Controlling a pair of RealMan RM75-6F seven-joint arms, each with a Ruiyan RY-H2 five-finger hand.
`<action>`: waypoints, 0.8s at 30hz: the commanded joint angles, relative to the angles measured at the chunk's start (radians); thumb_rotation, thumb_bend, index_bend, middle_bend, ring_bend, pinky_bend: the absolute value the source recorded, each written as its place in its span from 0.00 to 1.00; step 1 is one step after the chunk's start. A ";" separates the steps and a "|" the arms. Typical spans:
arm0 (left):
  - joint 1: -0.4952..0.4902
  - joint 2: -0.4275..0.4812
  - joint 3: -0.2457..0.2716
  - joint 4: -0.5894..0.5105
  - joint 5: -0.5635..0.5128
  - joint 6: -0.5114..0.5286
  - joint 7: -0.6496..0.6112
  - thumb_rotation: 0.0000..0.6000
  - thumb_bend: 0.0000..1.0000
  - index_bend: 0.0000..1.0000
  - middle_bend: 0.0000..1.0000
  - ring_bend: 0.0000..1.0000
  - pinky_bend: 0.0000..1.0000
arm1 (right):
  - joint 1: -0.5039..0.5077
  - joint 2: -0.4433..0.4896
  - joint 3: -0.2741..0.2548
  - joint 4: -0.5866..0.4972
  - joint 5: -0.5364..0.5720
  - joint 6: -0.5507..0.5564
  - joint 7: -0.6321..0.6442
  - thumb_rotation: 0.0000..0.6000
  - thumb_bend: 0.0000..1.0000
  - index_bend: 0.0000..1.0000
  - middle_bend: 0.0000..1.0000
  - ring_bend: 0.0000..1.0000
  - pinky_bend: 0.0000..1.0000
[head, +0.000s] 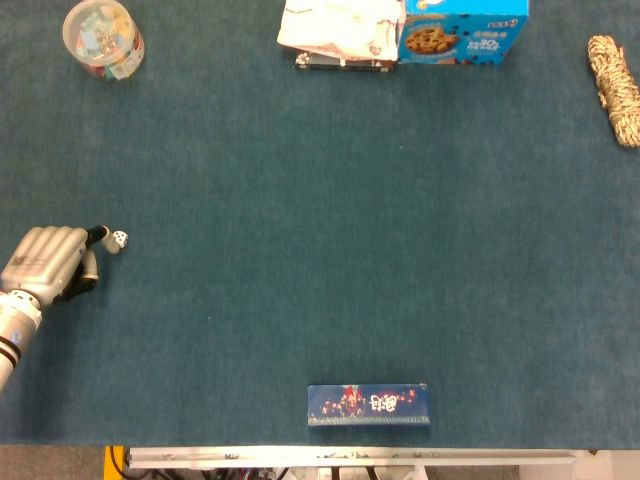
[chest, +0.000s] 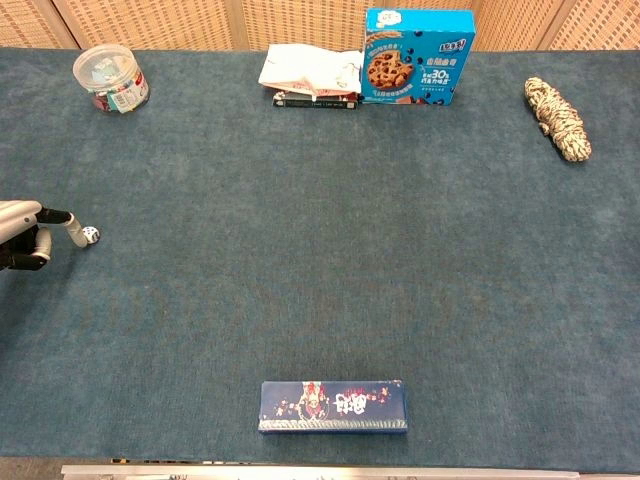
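Note:
My left hand (head: 45, 265) lies low at the table's left edge, also seen in the chest view as the left hand (chest: 25, 235). Most of its fingers are curled in, and one finger (chest: 68, 228) points out to the right. A small white die (head: 119, 239) sits on the blue cloth right at that fingertip, touching it or nearly so; the same die (chest: 91, 235) shows in the chest view. Nothing is held inside the hand. My right hand shows in neither view.
A clear tub of small items (chest: 110, 78) stands far left. A folded cloth on a book (chest: 310, 75) and a blue cookie box (chest: 418, 56) stand at the far middle. A rope bundle (chest: 557, 118) lies far right. A dark blue flat box (chest: 333, 406) lies near the front edge.

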 joint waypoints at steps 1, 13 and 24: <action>-0.004 0.000 -0.002 -0.003 -0.001 -0.003 0.004 1.00 1.00 0.35 1.00 1.00 1.00 | 0.000 0.000 0.000 -0.001 0.001 -0.001 -0.001 1.00 0.22 0.80 0.61 0.53 0.77; -0.033 -0.010 -0.023 -0.014 -0.027 -0.017 0.040 1.00 1.00 0.35 1.00 1.00 1.00 | 0.000 0.002 -0.001 -0.001 -0.001 -0.001 0.002 1.00 0.22 0.80 0.61 0.53 0.77; -0.035 -0.002 -0.023 -0.032 -0.033 -0.008 0.045 1.00 1.00 0.35 1.00 1.00 1.00 | 0.000 0.004 0.000 -0.004 -0.002 0.003 0.010 1.00 0.22 0.80 0.61 0.53 0.77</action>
